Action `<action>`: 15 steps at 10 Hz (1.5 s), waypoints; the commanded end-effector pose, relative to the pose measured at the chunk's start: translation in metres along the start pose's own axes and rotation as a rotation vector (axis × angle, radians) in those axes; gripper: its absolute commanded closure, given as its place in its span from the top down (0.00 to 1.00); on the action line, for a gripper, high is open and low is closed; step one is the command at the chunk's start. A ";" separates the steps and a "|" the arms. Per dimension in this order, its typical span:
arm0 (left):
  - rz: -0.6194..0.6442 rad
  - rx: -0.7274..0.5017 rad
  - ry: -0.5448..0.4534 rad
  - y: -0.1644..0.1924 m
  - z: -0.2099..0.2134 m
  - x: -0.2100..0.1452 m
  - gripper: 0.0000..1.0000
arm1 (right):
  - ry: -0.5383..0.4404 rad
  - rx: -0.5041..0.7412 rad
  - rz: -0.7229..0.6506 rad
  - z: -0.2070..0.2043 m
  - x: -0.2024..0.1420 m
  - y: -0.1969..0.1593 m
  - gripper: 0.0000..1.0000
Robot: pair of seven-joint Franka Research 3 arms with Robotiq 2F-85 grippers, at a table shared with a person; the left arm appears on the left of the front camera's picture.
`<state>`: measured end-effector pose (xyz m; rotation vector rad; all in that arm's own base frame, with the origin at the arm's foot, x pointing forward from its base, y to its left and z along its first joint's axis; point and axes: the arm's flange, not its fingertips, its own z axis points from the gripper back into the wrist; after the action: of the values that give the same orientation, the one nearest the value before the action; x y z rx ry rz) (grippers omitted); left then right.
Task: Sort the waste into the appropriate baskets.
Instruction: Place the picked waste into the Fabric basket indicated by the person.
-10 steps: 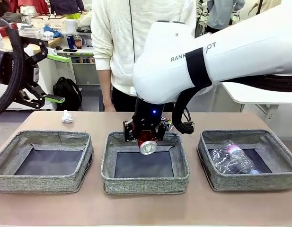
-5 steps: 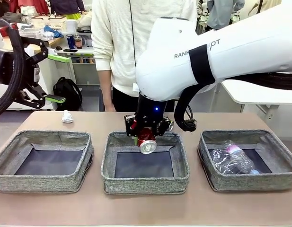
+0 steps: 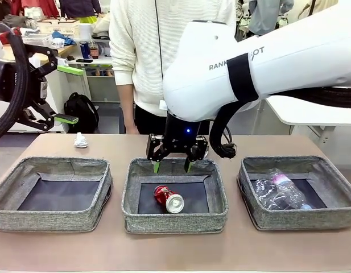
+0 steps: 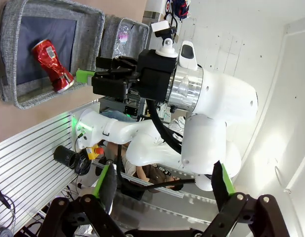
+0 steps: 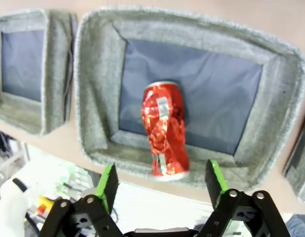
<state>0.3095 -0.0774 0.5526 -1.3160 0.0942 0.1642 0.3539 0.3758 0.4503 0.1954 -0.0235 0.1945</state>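
The right gripper (image 3: 172, 166) hung spread and empty above the middle basket (image 3: 174, 219); the left gripper (image 3: 67, 94), also spread, hovered high at the left; a clear plastic bottle (image 3: 280, 190) lay in the right basket (image 3: 300, 219); the red can (image 3: 168, 199) lay sideways on the middle basket's dark bottom; a white tissue wad (image 3: 80, 140) sat on the table (image 3: 175, 250) beyond the left basket (image 3: 50, 219).

Bright even light, sharp, wrist-view distortion

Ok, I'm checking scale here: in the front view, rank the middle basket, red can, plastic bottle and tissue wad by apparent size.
1. middle basket
2. plastic bottle
3. red can
4. tissue wad, though it lies farther from the camera, which shrinks it somewhat.
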 end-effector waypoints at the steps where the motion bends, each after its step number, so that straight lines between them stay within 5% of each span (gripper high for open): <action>1: 0.010 -0.023 0.003 -0.003 -0.001 -0.001 1.00 | -0.021 -0.002 -0.030 0.003 -0.003 -0.004 1.00; 4: 0.010 -0.023 0.003 -0.003 -0.001 -0.001 1.00 | -0.030 -0.016 -0.057 0.009 -0.004 -0.009 1.00; 6: 0.010 -0.023 0.003 -0.003 -0.001 -0.001 1.00 | -0.061 0.079 -0.058 0.054 -0.025 -0.023 1.00; 9: 0.010 -0.023 0.003 -0.003 -0.001 -0.001 1.00 | -0.003 0.498 -0.079 0.128 -0.099 -0.071 1.00; 12: 0.010 -0.023 0.003 -0.003 -0.001 -0.001 1.00 | 0.049 0.908 -0.145 0.124 -0.123 -0.167 1.00; 14: 0.010 -0.023 0.003 -0.003 -0.001 -0.001 1.00 | -0.024 1.074 -0.323 0.104 -0.129 -0.233 1.00; 15: 0.010 -0.023 0.003 -0.003 -0.001 -0.001 1.00 | -0.087 1.146 -0.297 0.099 -0.131 -0.248 1.00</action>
<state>0.3094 -0.0774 0.5528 -1.3160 0.0942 0.1646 0.2934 0.0953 0.5315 1.2698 0.0882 -0.1166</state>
